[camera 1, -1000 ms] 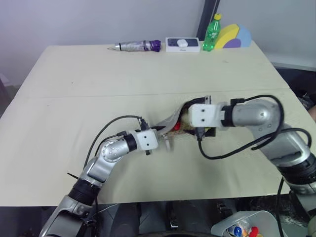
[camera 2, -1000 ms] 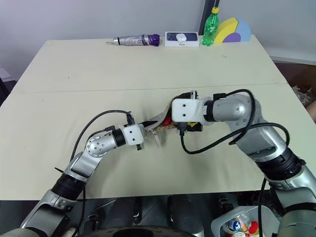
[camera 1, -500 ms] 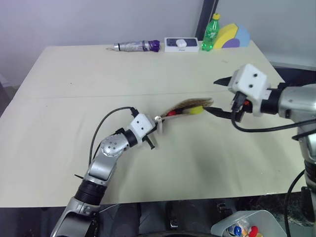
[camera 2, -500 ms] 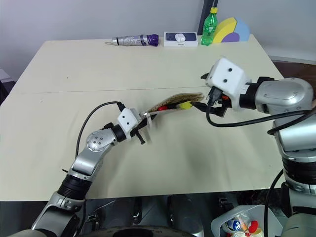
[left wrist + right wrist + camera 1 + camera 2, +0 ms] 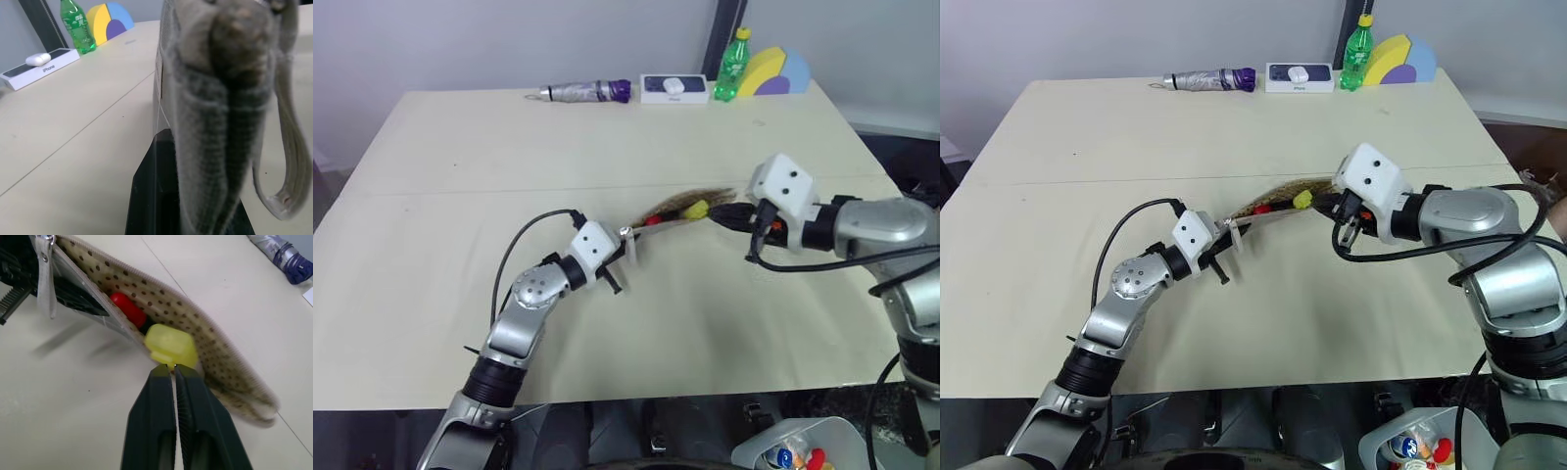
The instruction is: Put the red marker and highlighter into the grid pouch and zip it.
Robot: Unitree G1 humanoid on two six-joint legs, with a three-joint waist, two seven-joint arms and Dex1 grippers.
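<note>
Only legible text: "iPhone" on side of white box; green bottle label unreadable.

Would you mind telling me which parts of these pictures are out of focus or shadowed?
Left wrist view: the pouch sits so near the lens that its grey fabric is blurred, while the bottle behind stays crisp. Right wrist view: the highlighter cap is blurred, the pouch's far end smeared; soft shadows lie on the table below.

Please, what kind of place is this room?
Probably a robot test room or lab, not a home: a large bare beige table against a plain grey wall, with unrelated props lined along its far edge: a folded umbrella, a phone box and a green bottle.
</note>
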